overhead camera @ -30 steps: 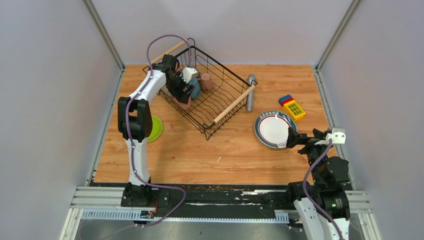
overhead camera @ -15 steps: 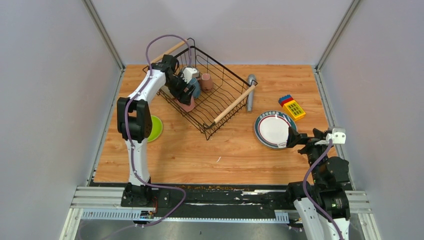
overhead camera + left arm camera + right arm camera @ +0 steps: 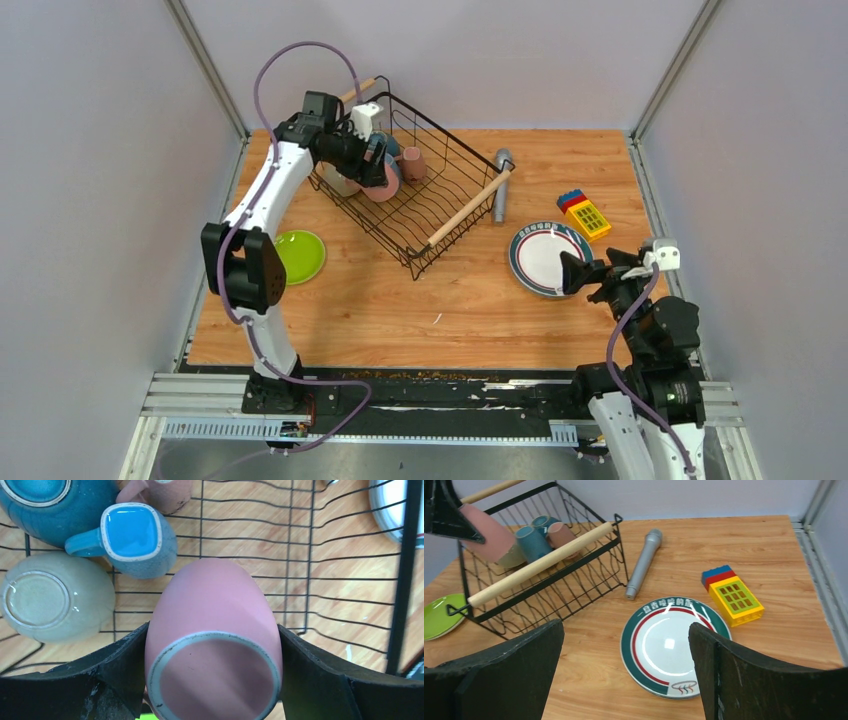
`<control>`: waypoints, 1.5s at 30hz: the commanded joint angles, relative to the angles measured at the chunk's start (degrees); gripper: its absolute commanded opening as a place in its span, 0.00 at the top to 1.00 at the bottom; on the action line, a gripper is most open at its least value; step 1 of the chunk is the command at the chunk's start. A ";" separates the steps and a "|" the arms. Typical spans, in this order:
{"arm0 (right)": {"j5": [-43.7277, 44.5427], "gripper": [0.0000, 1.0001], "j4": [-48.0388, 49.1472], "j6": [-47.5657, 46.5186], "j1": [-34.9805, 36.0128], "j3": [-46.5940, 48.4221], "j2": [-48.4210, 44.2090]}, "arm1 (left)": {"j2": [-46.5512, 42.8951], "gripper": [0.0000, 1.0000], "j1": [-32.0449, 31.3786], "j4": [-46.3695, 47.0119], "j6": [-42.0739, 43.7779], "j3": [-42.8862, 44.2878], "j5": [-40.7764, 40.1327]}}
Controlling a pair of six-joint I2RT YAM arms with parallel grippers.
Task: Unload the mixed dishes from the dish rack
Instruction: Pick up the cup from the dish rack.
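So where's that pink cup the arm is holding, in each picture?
Top: pink cup upper left, in the left gripper over the rack.
Left wrist: bottom centre, between the fingers.
Right wrist: top-left corner, over the rack.
Shared landmark: the rack.

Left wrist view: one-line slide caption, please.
Left gripper clamps a pink cup, base toward camera, above a blue-grey mug and beige bowl in the dish rack.

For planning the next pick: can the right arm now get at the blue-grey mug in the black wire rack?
Probably not: the left gripper, shut on the pink cup, hangs over the black wire rack near the blue-grey mug.
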 commanded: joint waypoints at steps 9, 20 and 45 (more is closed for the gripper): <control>-27.56 0.06 12.20 12.17 0.26 7.12 13.15 | -21.74 0.61 -0.32 26.87 -33.86 -16.28 6.41; -45.80 0.07 37.91 28.58 0.34 3.65 22.93 | -34.14 0.61 -0.96 49.74 -59.74 -32.69 13.23; -47.41 0.19 71.94 30.00 20.25 6.81 47.15 | -48.82 0.61 -18.12 76.20 -84.11 -54.62 4.12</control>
